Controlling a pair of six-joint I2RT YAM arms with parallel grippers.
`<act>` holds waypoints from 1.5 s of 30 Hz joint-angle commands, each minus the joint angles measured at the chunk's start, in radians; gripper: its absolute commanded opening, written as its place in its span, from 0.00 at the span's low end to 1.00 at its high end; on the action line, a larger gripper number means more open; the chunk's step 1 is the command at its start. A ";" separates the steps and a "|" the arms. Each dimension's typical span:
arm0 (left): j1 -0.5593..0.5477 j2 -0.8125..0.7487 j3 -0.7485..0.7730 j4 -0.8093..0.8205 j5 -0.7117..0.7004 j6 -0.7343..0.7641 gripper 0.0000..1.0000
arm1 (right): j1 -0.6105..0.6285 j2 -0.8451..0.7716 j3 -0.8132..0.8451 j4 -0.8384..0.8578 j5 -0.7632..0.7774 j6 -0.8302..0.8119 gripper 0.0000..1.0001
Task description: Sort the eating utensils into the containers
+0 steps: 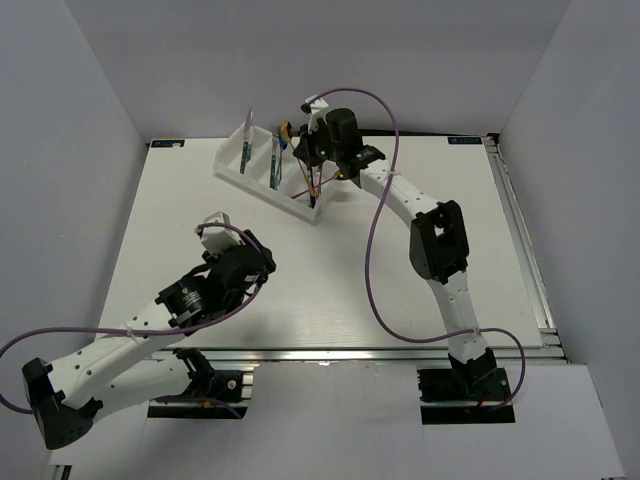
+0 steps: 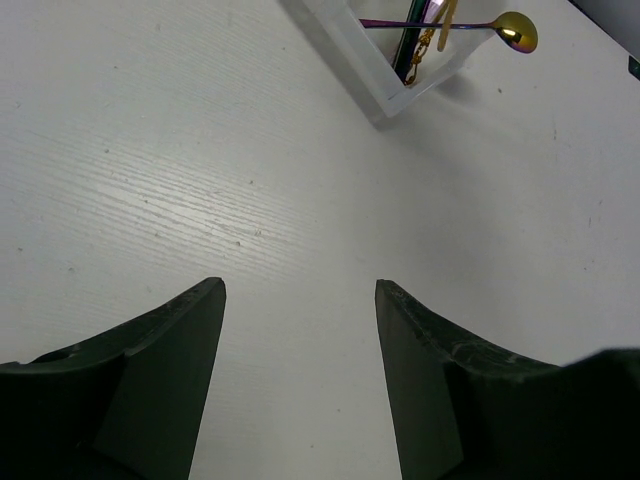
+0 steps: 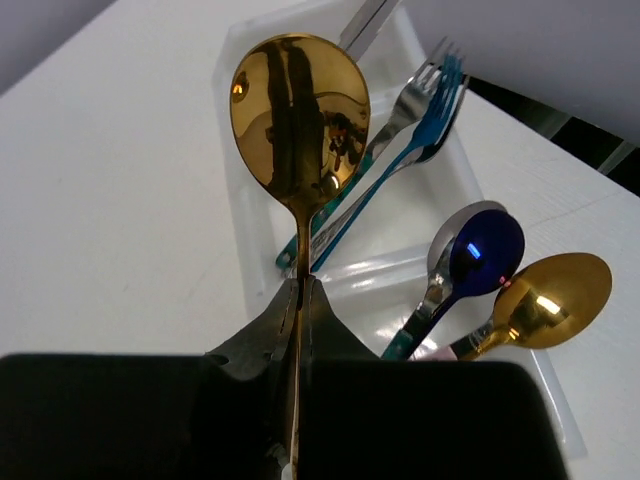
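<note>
The white three-compartment tray [image 1: 232,168] stands at the back of the table. My right gripper [image 1: 308,148] hovers over it, shut on the handle of a gold spoon [image 3: 298,110], gripper point [image 3: 302,285]. Below it, the tray [image 3: 235,170] holds silver and blue forks [image 3: 432,105] in the middle compartment and a blue spoon [image 3: 487,245] and a gold spoon [image 3: 557,298] in the nearer one. A knife [image 3: 366,18] lies in the far one. My left gripper [image 1: 258,262] is open and empty over bare table, gripper point [image 2: 300,285], well short of the tray corner [image 2: 385,97].
A gold spoon bowl [image 2: 517,32] sticks out past the tray's near corner in the left wrist view. White walls close in the table at the back and on both sides. A metal rail [image 1: 520,230] runs along the right edge.
</note>
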 commanded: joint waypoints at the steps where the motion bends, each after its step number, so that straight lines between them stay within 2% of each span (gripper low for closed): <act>1: 0.009 -0.012 0.038 -0.020 -0.044 -0.012 0.72 | -0.029 0.038 0.072 0.241 0.110 0.162 0.00; 4: 0.009 -0.025 0.032 -0.026 -0.047 -0.014 0.72 | -0.034 0.069 0.066 0.311 0.133 0.198 0.00; 15: 0.012 -0.088 0.004 -0.059 -0.048 -0.032 0.72 | -0.046 0.099 -0.005 0.331 0.158 0.238 0.00; 45: 0.013 -0.109 -0.014 -0.071 -0.031 -0.060 0.72 | -0.066 0.092 -0.112 0.420 0.216 0.132 0.00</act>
